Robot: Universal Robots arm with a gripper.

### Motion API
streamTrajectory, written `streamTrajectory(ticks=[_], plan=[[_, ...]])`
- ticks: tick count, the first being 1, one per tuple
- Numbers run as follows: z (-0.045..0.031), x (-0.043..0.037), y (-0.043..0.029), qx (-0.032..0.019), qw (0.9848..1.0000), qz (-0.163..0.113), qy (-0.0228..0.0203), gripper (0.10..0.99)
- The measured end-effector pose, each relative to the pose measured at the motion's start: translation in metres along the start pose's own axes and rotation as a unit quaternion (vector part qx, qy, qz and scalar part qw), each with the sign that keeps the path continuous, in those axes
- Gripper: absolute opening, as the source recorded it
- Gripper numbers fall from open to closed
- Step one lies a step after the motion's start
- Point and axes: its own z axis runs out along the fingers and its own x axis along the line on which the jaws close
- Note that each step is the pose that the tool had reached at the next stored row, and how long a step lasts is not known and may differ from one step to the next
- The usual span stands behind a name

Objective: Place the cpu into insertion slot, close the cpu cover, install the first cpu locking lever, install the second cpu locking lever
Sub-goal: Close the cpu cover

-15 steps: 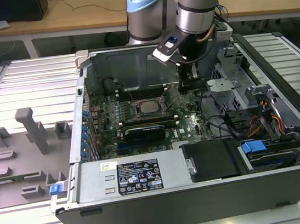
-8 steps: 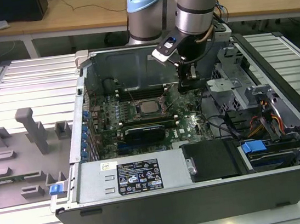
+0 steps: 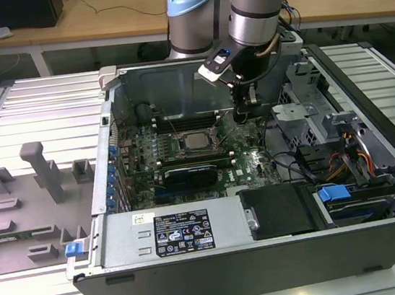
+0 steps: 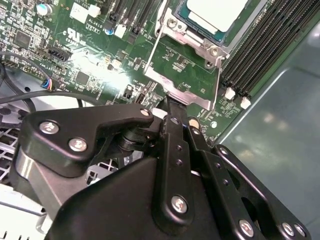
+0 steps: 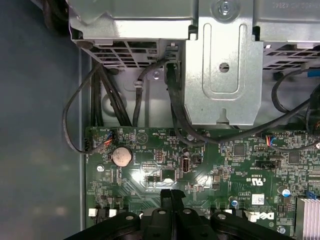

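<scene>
The cpu point(image 3: 197, 141) lies flat in its socket on the green motherboard point(image 3: 247, 161), its silver-grey top facing up point(image 4: 215, 12). The cpu cover point(image 4: 200, 101), a thin silvery frame with a square window, is swung open from the socket and tilts toward the gripper. In the second wrist view, the gripper point(image 4: 171, 102) has its black fingers closed on nothing at the cover's free edge. In the exterior view the gripper point(image 3: 245, 114) hangs just to the socket's right. In the first wrist view, the fingertips point(image 5: 171, 192) meet over the board.
A metal drive cage point(image 3: 308, 104) with black cables point(image 5: 105, 100) stands close to the gripper on the exterior view's right. Memory slots point(image 4: 265, 45) run beside the socket. The power supply point(image 3: 179, 230) fills the case's near side. A grey fixture tray point(image 3: 29, 199) sits outside, left.
</scene>
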Motion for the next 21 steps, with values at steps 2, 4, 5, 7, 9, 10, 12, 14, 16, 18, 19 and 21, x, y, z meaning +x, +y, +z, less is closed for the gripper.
streamTrajectory(ticks=[2, 4, 5, 7, 9, 10, 12, 14, 16, 18, 19, 21], plan=[[0.0001, 0.0000, -0.0008, 0.0000, 1.0000, 0.000, 0.0000, 0.106], [0.0001, 0.0000, -0.0016, 0.0000, 1.0000, 0.000, 0.0000, 0.106], [0.0001, 0.0001, -0.0019, 0.0000, 1.0000, 0.000, 0.0000, 0.106], [0.0001, 0.0001, -0.0023, 0.0000, 1.0000, 0.000, 0.0000, 0.106], [0.0001, 0.0001, -0.0028, 0.0000, 1.0000, 0.000, 0.0000, 0.106], [0.0001, 0.0001, -0.0030, 0.0000, 1.0000, 0.000, 0.0000, 0.106], [0.0001, 0.0001, -0.0037, 0.0000, 1.0000, 0.000, 0.0000, 0.106], [0.0002, 0.0001, -0.0045, 0.0000, 1.0000, 0.000, 0.0000, 0.106], [0.0002, 0.0001, -0.0051, 0.0000, 1.0000, 0.000, 0.0000, 0.106], [0.0002, 0.0001, -0.0063, 0.0000, 1.0000, 0.000, 0.0000, 0.106], [0.0003, 0.0001, -0.0070, 0.0000, 1.0000, 0.000, 0.0000, 0.106], [0.0003, 0.0002, -0.0092, 0.0000, 1.0000, 0.000, 0.0000, 0.106]])
